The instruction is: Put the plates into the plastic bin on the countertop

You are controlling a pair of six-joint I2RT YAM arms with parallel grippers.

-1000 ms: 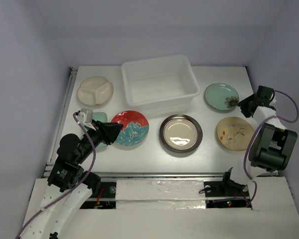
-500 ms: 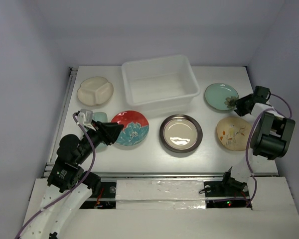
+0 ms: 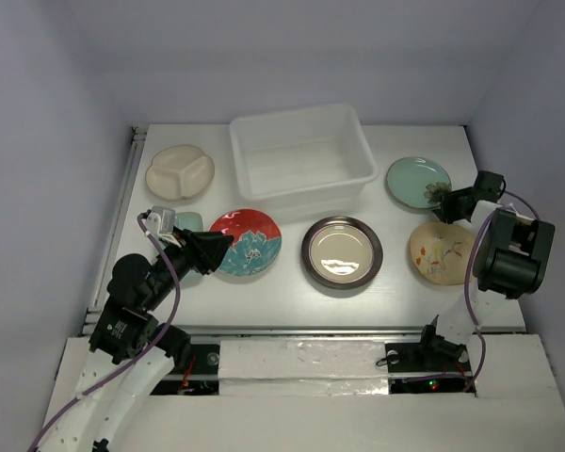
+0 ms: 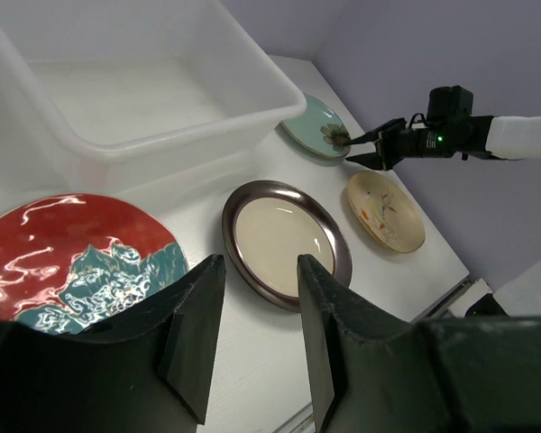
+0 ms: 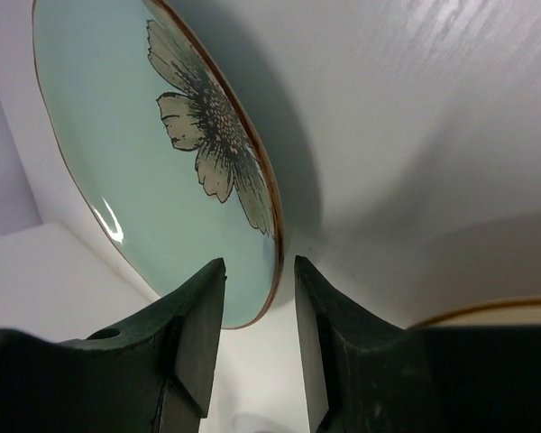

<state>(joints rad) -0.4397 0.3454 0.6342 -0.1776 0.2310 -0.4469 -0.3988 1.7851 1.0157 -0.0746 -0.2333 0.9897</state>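
White bench (image 3: 395,287) inside a plain pale-walled booth, with a metal rail (image 3: 122,226) down its left edge. The bin (image 3: 297,121) sits at the middle of the far edge. It's a cloudy white plastic tub with rounded corners and a wide rim, and there's nothing in it.

All the plates are out on the bench:
- The cream divided plate (image 3: 179,171) is up by the far left corner, beside the bin.
- The red plate (image 3: 250,240) has a big teal flower. It's glossy and sits left of center toward the near edge.
- The dark-rimmed plate (image 3: 342,251) has a shiny pale middle and is right beside the red one, in front of the bin.
- The pale teal plate (image 3: 416,179) has a thin brown rim and a dark daisy painted at one side. It's near the right edge, level with the bin.
- The cream floral plate (image 3: 443,251) is just nearer than the teal one along the right edge.
- The little mint dish (image 3: 188,221) is on the left side, mostly hidden behind the left arm.

The left hand (image 3: 228,243) hangs over the near-left side of the red plate. Its fingers (image 4: 194,334) are spread and nothing is between them.

The right hand (image 3: 440,200) is down at the near rim of the teal plate. In the wrist view the rim sits in the gap between its fingers (image 5: 334,334). They're parted, with bare bench showing between the rim and one finger, so it isn't clamped. I can't tell if the other finger touches the plate.
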